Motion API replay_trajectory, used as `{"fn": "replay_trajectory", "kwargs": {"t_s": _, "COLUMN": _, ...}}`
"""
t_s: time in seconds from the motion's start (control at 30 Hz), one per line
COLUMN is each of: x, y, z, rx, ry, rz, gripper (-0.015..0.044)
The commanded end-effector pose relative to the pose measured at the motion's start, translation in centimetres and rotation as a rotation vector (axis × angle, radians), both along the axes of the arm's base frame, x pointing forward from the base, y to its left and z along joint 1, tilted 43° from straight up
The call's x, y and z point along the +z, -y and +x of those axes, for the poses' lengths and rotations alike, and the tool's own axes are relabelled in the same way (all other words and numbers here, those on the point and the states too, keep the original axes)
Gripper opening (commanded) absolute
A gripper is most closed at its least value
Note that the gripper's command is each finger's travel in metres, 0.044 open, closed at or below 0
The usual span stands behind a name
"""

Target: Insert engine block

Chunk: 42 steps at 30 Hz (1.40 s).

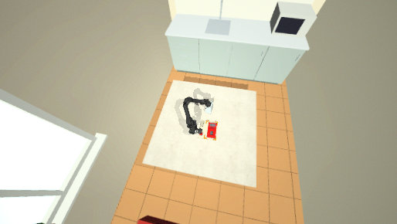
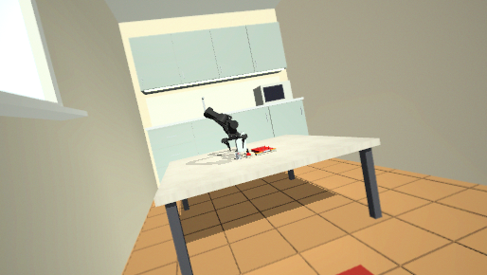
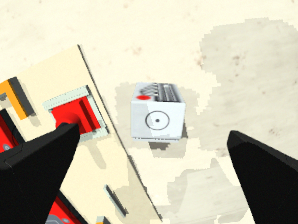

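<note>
The engine block [image 3: 158,120], a pale grey box with a circle on one face and a red spot and dark slots on another, stands on the table beside the cream board. My gripper [image 3: 154,134] [image 2: 237,148] is open and empty, its fingers on either side of the block in the wrist view, with space to both. The red car body [image 1: 212,128] [image 2: 261,150] [image 3: 59,205] lies on the board; the wrist view shows only parts of it, cut off at the lower left. Its opening and rib cannot be made out.
A red part in a pale square holder [image 3: 90,114] sits on the cream board [image 3: 131,182], partly behind the left fingertip. An orange corner bracket [image 3: 19,102] and a thin grey bar [image 3: 115,200] are also on the board. The arm's base stands by a white plate [image 1: 208,108].
</note>
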<state>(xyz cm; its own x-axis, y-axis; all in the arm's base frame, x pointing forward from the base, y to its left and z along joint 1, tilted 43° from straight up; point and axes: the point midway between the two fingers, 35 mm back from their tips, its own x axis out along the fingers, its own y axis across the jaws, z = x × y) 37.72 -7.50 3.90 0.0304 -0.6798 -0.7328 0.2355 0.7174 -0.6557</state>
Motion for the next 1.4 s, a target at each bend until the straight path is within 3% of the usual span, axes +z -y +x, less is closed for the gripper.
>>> {"fn": "replay_trajectory", "kwargs": {"t_s": 0.0, "x": -0.6, "y": 0.6, "z": -0.2, "rx": -0.002, "ry": -0.008, "rz": -0.004, "gripper": 0.044}}
{"fn": "replay_trajectory", "kwargs": {"t_s": 1.0, "x": -3.9, "y": 3.9, "z": -0.1, "rx": -0.002, "ry": -0.008, "rz": -0.007, "gripper": 0.044}}
{"fn": "replay_trajectory", "kwargs": {"t_s": 1.37, "x": -3.9, "y": 3.9, "z": -0.1, "rx": -0.002, "ry": -0.008, "rz": -0.007, "gripper": 0.0151}}
